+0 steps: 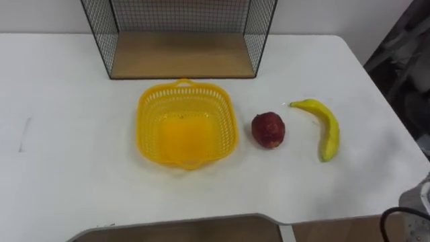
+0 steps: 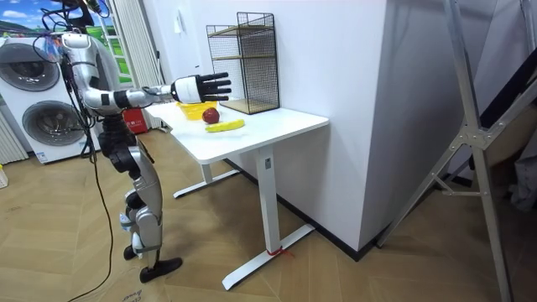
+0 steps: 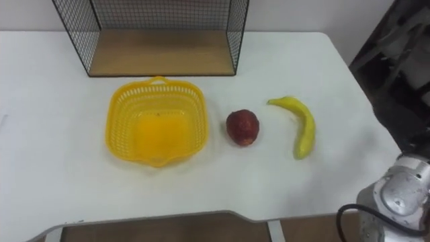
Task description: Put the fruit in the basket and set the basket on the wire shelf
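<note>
**Fruit lying on the table, basket empty**

The yellow basket (image 1: 185, 134) is standing on the white table (image 1: 67, 134), just in front of the wire shelf (image 1: 181, 55), and nothing is lying inside it. The red fruit (image 1: 269, 130) is resting on the table just beside the basket, on the robot's right side, not touching it. The banana (image 1: 330, 131) is lying further to the right, near the red fruit but apart from it, with its curve bending toward the table's right edge. The wire shelf is standing at the far edge of the table (its lowest level is a wooden board, and it is bare).

In the room view the robot is standing upright at the table's long front side. It is holding its right hand (image 2: 200, 86) out level above the table's corner, with fingers straight and spread wide, holding nothing.
</note>
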### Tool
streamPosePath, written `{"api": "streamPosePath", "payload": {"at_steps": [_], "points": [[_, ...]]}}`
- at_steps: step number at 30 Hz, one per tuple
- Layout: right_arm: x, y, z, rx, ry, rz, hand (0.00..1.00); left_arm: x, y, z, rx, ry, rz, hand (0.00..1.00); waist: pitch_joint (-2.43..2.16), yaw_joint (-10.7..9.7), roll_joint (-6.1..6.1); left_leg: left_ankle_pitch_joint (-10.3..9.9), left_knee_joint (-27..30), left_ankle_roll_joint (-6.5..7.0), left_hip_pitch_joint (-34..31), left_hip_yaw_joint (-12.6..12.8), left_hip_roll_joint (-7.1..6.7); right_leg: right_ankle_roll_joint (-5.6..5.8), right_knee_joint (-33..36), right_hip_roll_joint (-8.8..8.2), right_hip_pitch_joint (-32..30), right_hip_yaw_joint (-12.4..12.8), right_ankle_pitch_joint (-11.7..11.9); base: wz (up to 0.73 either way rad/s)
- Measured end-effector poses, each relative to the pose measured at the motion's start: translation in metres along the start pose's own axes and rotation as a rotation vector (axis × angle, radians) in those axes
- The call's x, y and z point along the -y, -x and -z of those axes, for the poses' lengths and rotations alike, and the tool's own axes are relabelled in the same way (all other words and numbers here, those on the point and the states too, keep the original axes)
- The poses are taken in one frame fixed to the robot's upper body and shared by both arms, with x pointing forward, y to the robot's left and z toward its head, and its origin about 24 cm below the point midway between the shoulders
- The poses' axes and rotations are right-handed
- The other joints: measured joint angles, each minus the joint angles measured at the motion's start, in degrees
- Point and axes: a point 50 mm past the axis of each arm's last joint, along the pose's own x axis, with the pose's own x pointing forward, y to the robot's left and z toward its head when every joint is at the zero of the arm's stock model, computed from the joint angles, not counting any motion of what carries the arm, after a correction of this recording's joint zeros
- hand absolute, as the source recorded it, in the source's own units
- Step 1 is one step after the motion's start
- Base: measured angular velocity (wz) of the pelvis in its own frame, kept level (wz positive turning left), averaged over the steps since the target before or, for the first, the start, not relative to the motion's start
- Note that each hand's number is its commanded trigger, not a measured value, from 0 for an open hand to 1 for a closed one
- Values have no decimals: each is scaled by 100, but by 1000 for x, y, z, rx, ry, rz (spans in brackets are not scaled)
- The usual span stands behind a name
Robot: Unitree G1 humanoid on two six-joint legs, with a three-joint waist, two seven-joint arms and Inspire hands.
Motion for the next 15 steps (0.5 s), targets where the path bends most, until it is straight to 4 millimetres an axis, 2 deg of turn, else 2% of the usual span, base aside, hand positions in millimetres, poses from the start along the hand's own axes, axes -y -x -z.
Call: {"api": "streamPosePath", "payload": {"at_steps": [5,8,15], "points": [[-33,8,1,15,38,-233,0,1,0,4,-12,-15,11,0,1,68,17,3,-3,5,-12,-66,9,-6,-2,-1,27,-73,4,8],[-45,11,2,11,40,-339,0,2,1,4,-10,-29,25,0,2,155,14,3,-2,5,7,-68,23,-15,-33,3,102,-115,13,8],[-57,15,11,-23,70,-478,0,4,1,7,-23,-29,36,0,-10,280,-6,11,3,16,17,-148,37,-29,-99,6,180,-202,45,7]]}}
